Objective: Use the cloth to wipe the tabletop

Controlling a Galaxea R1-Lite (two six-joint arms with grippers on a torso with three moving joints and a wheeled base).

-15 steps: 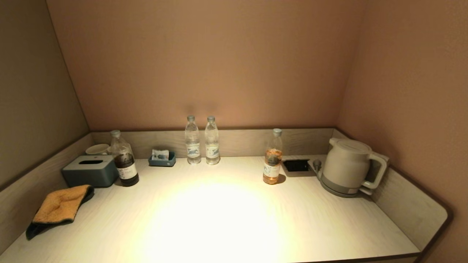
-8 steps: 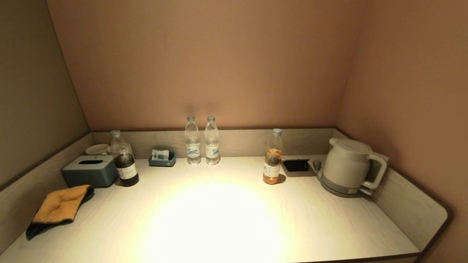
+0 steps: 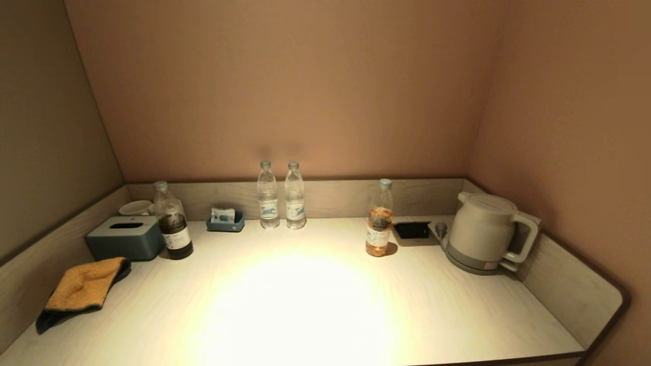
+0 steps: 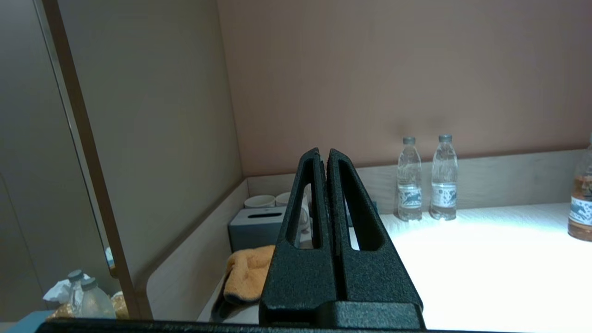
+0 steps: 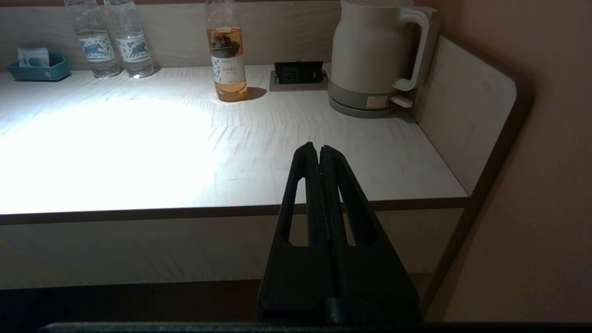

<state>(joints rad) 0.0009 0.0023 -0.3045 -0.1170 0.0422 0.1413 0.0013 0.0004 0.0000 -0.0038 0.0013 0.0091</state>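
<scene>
Looking down from my head, I am seeing neither of my arms, so nothing is reaching over the surface [image 3: 457, 310] yet. The cloth [image 3: 84, 290] is lying crumpled at the far left, close against the low rim and just in front of the tissue box [image 3: 124, 237], orange side up with its dark edge trailing toward me. By my judgement the wiping is not yet begun: the cloth is untouched, and the whole job of picking it up and sweeping it across is still waiting. A dark bottle [image 3: 173, 223], two clear water bottles [image 3: 279, 195], a tea bottle [image 3: 379, 221] and a kettle [image 3: 483, 231] are standing along the back, leaving the lit middle as the stretch to wipe.

From my left wrist, I am looking along my left pincer [image 4: 327, 159], whose two fingers are pressing together with no gap, holding nothing and touching nothing. It is hanging in the air short of the surface, with the cloth [image 4: 247, 275] showing beside it, beyond and below.

From my right wrist, my right pincer [image 5: 319, 150] is likewise closed tight on nothing. It is hovering in front of the near edge, well apart from the kettle [image 5: 374, 55] and the tea bottle [image 5: 225, 53], and the cloth is not showing here.
</scene>
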